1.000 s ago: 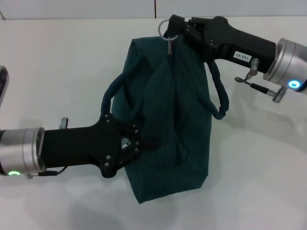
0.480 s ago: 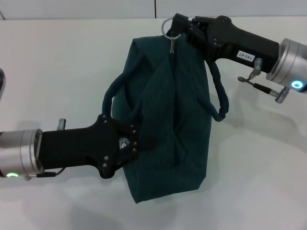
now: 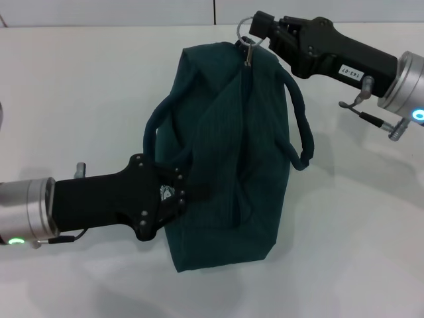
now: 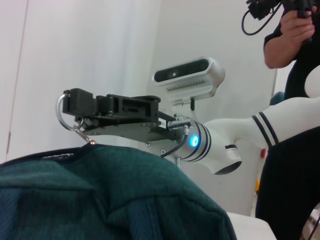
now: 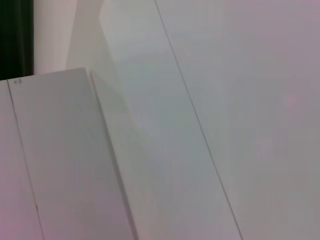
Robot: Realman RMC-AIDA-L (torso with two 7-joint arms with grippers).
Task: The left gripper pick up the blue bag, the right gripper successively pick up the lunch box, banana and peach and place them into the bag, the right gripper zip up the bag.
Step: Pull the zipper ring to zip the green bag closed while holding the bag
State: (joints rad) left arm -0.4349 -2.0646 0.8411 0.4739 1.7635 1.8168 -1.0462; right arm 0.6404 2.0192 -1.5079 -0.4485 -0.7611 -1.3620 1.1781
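Blue bag (image 3: 228, 165) is lying on the desk (image 3: 86, 86); left claw (image 3: 177, 193) is clamping its side, right claw (image 3: 255, 34) is gripping the zip ring (image 3: 244, 30). You're pulling along the zip line; avoid lifting.

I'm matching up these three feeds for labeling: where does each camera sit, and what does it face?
Head: above, looking down at the blue bag, left tool and right tool on the table.
Left wrist: low beside the bag, facing the right tool holding the ring pull.
Right wrist: only blank panels.
Head and left wrist share bag, ring pull, right tool.
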